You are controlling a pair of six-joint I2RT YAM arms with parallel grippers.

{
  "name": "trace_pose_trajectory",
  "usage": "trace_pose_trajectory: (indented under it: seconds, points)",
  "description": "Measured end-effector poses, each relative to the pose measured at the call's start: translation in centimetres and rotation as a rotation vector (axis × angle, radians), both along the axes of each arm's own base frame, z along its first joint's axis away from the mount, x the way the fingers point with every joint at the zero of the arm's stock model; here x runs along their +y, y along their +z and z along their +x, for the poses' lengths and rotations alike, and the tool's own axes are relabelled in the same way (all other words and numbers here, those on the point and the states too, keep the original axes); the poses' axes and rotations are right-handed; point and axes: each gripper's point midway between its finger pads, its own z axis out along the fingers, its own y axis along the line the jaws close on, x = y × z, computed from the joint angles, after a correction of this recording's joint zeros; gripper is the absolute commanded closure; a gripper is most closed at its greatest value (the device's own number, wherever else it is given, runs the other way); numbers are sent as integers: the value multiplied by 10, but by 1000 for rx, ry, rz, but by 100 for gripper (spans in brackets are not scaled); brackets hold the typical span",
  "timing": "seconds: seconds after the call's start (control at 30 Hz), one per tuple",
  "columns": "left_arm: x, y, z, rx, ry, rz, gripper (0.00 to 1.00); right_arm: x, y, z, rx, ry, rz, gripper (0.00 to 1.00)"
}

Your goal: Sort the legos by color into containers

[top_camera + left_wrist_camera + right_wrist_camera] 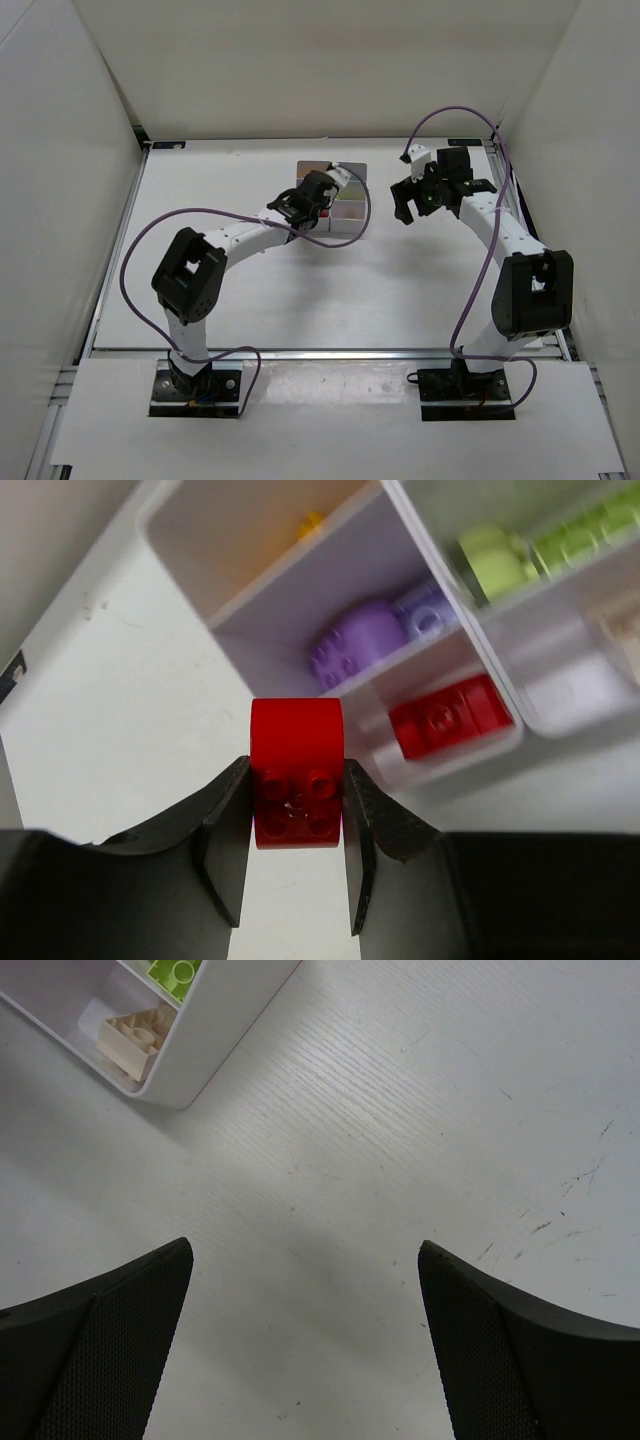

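Observation:
My left gripper (pixel 296 810) is shut on a red lego (pixel 296 772) and holds it just short of the white containers (pixel 440 650). In the left wrist view the boxes hold a red brick (pixel 450 716), purple bricks (pixel 375 640), lime bricks (pixel 540 550) and a small yellow piece (pixel 310 524). In the top view the left gripper (pixel 312 196) sits over the containers (pixel 345 208), covering part of them. My right gripper (pixel 305 1290) is open and empty above bare table; it also shows in the top view (pixel 418 200). A tan brick (pixel 140 1032) and a lime brick (pixel 175 974) lie in the container corner (pixel 200 1050).
White walls (pixel 60 200) enclose the table on the left, back and right. Purple cables (pixel 150 240) loop from both arms over the table. The right arm (pixel 520 270) stands to the right of the containers.

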Motion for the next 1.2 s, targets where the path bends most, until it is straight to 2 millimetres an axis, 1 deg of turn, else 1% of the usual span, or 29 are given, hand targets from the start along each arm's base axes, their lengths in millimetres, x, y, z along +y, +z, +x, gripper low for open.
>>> trace_pose_trajectory:
  seconds: [0.1, 0.17, 0.27, 0.37, 0.5, 0.7, 0.9, 0.97, 1.2]
  points:
    - [0, 17, 14, -47, 36, -48, 90, 0, 0, 0, 0, 0, 0, 4]
    - [-6, 23, 16, -64, 35, -70, 90, 0, 1, 0, -3, 0, 0, 4]
    - [-11, 25, 14, -68, 29, -85, 89, 0, 3, -1, -11, 0, 2, 4]
    - [-17, 23, 13, -53, 14, -112, 88, -1, 2, -2, -9, -1, 2, 4]
    - [-24, 21, 11, -37, 1, -155, 80, -1, 1, -2, -6, -1, 1, 4]
    - [-29, 22, 12, -30, -3, -205, 80, -2, 1, -2, -7, -4, 2, 4]
    - [-30, 19, 14, -28, -4, -217, 79, -4, 2, -2, -10, -7, 2, 4]
    - [-32, 16, 16, -29, -5, -219, 77, -4, 2, -2, -10, -7, 1, 4]
    - [-34, -5, 18, 0, -3, -196, 71, -4, 2, -2, -10, -8, 2, 4]
